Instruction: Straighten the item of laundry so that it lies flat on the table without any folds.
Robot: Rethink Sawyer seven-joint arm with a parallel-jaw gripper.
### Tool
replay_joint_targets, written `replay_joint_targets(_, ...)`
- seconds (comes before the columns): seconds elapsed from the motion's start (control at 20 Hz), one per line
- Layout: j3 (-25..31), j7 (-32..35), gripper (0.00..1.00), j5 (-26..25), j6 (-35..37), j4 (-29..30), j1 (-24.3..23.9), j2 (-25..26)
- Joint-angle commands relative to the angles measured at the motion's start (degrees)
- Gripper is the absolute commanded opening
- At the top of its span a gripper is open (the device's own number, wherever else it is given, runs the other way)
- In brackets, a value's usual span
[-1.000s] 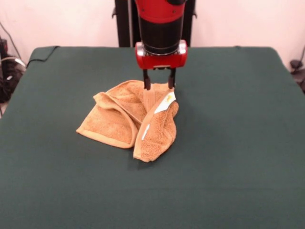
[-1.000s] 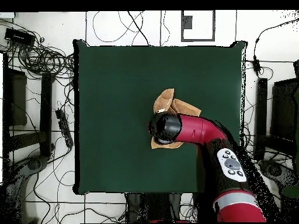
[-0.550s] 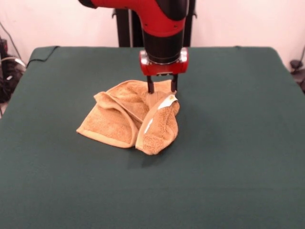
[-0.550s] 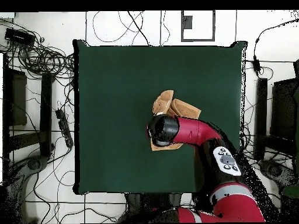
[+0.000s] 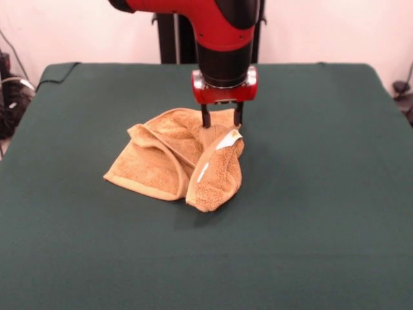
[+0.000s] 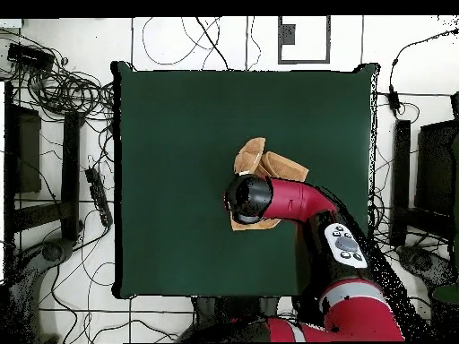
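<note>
The towel [image 5: 177,158] lies crumpled a little above and left of the centre of the front view, on the dark green table [image 5: 310,213]; it is folded over itself in several layers, with one flap spread toward the lower left and another curling down to the lower middle, where a rolled lobe points at the bottom of the frame; a small white label [image 5: 226,139] shows on the upper right fold, and a pale strip shows lower on the same fold; the gripper [image 5: 222,120] comes down from the top of the frame, its two dark fingers [image 5: 206,117] standing wide apart with their tips at the towel's upper right edge, just above the label; whether they pinch cloth I cannot tell; in the overhead view the red arm [image 6: 300,199] reaches in from the lower right and covers the middle of the towel [image 6: 269,163], which sits right of the table's centre, well apart from every edge of the table [image 6: 179,134].
</note>
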Motion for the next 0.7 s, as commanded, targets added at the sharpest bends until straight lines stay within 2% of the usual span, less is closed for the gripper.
replay_joint_targets(0.05, 5.00, 7.53, 1.00, 2.68, 1.39, -1.85, 3.23, 1.00)
replay_joint_targets(0.7, 4.32, 10.10, 1.00, 3.41, -0.43, -0.58, 4.72, 0.99)
